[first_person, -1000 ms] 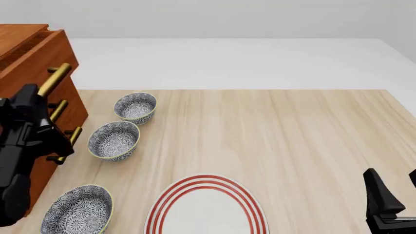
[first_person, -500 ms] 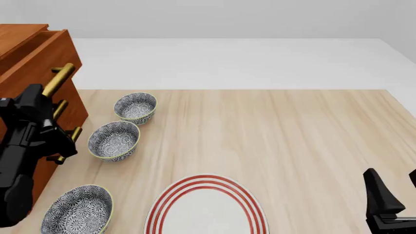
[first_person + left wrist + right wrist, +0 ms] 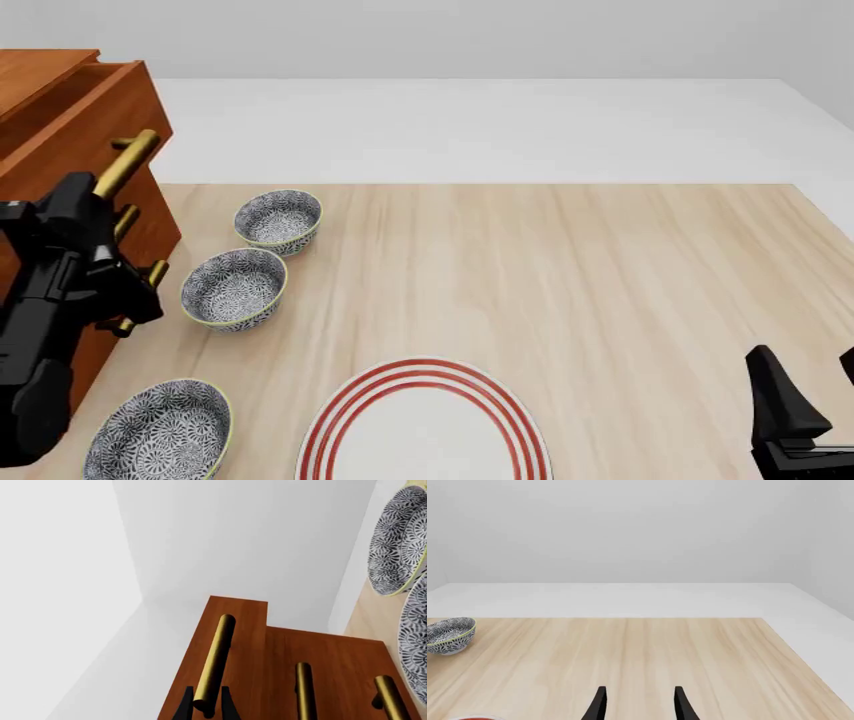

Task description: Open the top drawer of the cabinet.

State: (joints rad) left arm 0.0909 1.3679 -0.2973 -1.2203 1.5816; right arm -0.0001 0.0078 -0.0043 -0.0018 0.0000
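Left gripper (image 3: 205, 706) clamps brass-gold bar handle (image 3: 215, 661) of reddish-brown wooden top drawer (image 3: 80, 125); fingertips cut off by frame edge.

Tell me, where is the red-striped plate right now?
In the front view the plate lies at the near table edge, centre, right of the nearest patterned bowl.

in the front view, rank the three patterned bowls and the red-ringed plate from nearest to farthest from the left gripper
1. Middle bowl, just to the right of the left gripper.
2. Far bowl and near bowl: too close to call.
3. Red-ringed plate, at the table's front centre.
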